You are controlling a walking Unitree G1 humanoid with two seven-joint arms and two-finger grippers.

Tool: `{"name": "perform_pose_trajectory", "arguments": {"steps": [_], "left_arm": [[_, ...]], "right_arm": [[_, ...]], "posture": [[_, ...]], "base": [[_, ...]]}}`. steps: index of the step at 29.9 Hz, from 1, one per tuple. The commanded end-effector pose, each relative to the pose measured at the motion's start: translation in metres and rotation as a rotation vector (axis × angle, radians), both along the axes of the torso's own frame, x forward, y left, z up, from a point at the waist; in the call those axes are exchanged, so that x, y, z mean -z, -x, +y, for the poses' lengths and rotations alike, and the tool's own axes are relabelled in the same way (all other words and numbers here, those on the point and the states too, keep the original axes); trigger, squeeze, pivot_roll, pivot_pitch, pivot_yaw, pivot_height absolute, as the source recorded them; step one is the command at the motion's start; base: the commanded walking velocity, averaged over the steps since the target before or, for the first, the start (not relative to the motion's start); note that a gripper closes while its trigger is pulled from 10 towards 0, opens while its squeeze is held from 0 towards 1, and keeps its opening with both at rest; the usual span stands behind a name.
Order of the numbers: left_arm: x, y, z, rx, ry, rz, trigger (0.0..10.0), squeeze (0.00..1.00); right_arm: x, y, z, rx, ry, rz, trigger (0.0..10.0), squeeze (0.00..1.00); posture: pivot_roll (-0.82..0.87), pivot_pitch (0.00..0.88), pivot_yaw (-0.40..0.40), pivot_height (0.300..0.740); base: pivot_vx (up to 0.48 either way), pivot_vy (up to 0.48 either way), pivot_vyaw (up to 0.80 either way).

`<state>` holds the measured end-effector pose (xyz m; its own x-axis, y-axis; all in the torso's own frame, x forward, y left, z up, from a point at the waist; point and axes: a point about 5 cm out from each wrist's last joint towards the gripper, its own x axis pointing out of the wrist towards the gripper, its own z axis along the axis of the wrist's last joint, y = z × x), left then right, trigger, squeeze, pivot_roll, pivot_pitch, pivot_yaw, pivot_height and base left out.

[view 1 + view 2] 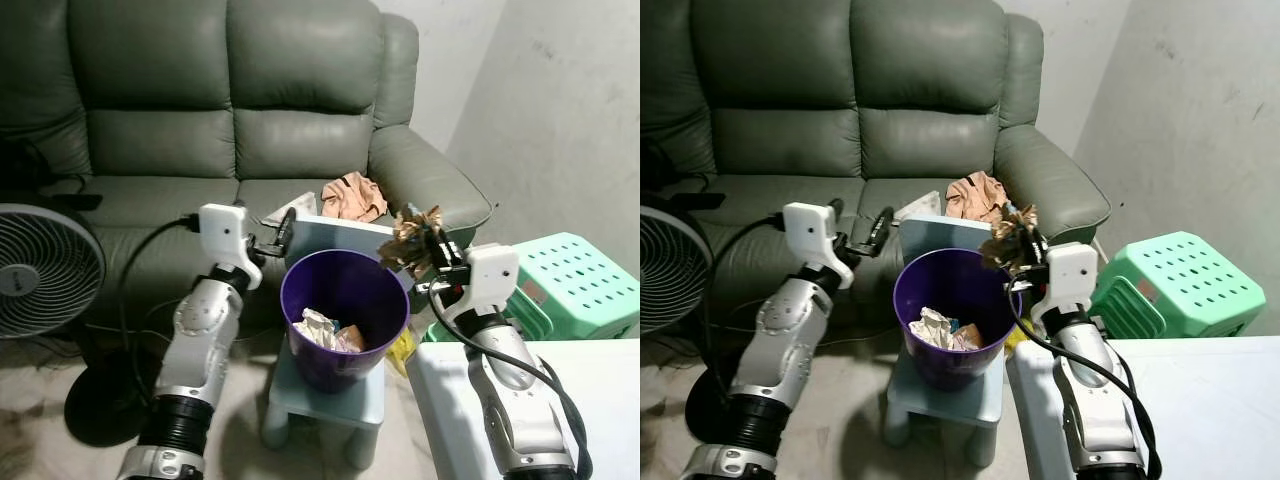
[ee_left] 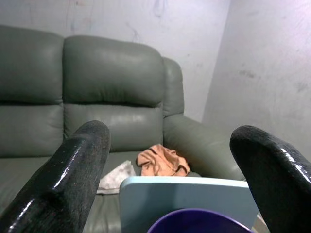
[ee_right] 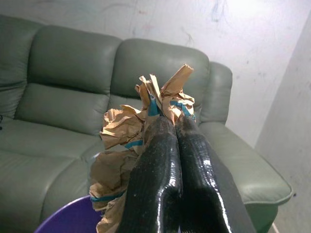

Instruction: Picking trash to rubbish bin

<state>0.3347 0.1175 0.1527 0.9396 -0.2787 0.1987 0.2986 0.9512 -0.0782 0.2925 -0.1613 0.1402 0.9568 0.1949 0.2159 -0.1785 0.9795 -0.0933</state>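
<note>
A purple rubbish bin (image 1: 346, 318) stands on a small light-blue stool (image 1: 330, 400) before the sofa, with crumpled paper trash (image 1: 326, 330) inside. My right gripper (image 1: 432, 243) is shut on a crumpled brown paper wad (image 1: 408, 242) with blue print, held at the bin's right rim. In the right wrist view the paper wad (image 3: 141, 131) bulges around the closed fingers (image 3: 170, 165). My left gripper (image 1: 283, 232) is open, held just left of the bin's rim, with nothing between its fingers (image 2: 73, 179).
A grey-green leather sofa (image 1: 230, 120) fills the back, with an orange cloth (image 1: 352, 197) and a pale cloth (image 2: 116, 175) on its seat. A standing fan (image 1: 45, 270) is at the left. A green plastic stool (image 1: 575, 275) and a white surface (image 1: 600, 400) are at the right.
</note>
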Motion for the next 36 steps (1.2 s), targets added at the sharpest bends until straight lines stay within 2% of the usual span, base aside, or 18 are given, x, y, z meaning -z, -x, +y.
{"name": "perform_pose_trajectory", "arguments": {"steps": [1, 13, 16, 22, 29, 36], "left_arm": [[-0.002, -0.001, -0.003, 0.012, -0.007, 0.000, 10.0, 0.00], [0.000, -0.001, -0.003, 0.009, -0.001, 0.011, 10.0, 0.00], [0.002, -0.001, -0.002, -0.018, -0.023, 0.021, 10.0, 0.00], [0.002, -0.001, -0.003, -0.022, 0.003, 0.032, 10.0, 0.00], [0.001, 0.001, -0.003, -0.016, -0.007, 0.021, 10.0, 0.00], [0.006, 0.014, -0.018, 0.048, -0.030, 0.004, 10.0, 0.00]], "right_arm": [[-0.004, 0.000, -0.001, -0.001, -0.006, -0.019, 10.0, 0.00], [-0.004, 0.001, -0.001, -0.009, 0.001, -0.016, 10.0, 0.00], [-0.003, 0.002, -0.001, -0.010, 0.003, -0.013, 10.0, 0.00], [-0.003, 0.002, -0.002, -0.011, 0.016, -0.007, 10.0, 0.00], [-0.002, 0.002, -0.002, -0.009, 0.031, 0.003, 10.0, 0.00], [0.002, 0.000, 0.000, -0.012, 0.043, 0.034, 10.0, 0.00]], "posture": [[-0.03, 0.000, -0.069, 0.740], [-0.03, 0.000, -0.074, 0.740], [-0.03, 0.000, -0.076, 0.740], [-0.03, 0.000, -0.079, 0.740], [-0.02, 0.000, -0.085, 0.740], [-0.02, 0.000, -0.098, 0.740]], "base": [[0.000, 0.480, 0.00], [0.000, 0.472, 0.00], [0.000, 0.000, 0.00], [0.000, 0.000, 0.00], [0.000, 0.000, 0.00], [0.000, 0.000, 0.00]]}}
